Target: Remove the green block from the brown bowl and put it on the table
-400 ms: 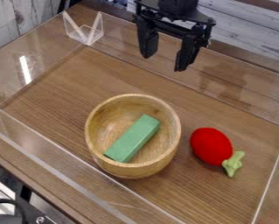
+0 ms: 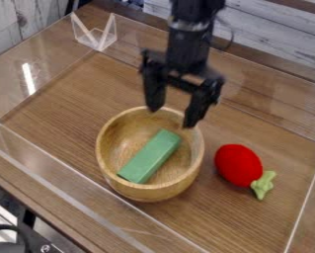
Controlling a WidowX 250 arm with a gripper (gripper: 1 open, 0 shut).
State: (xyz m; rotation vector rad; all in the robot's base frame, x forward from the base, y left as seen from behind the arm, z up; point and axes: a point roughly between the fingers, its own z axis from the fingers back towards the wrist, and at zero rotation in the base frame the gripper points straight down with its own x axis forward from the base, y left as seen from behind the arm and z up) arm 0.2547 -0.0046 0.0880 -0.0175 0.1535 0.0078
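Wood-grain worktop (image 2: pixel 67 109) fills the frame; the bowl (image 2: pixel 149 153) sits at centre, the green block (image 2: pixel 149 156) lying inside it. Fingers (image 2: pixel 156 91) hang spread and empty over its upper rim. Reaching step; next, descend astride the block and close.

The surface (image 2: pixel 67 94) is brown with fine wood grain running across it, lit evenly and brightly enough to throw pale glare. Clear acrylic walls (image 2: pixel 28 69) fence its edges, catching white reflections; the near one (image 2: pixel 81 203) cuts diagonally across the lower left. A small clear folded piece (image 2: pixel 94 32) stands at the far left. Behind the enclosure runs a backdrop of pale, whitewashed horizontal planks (image 2: pixel 281 35), slightly out of focus. A dark shape at the bottom left is too unclear to identify.
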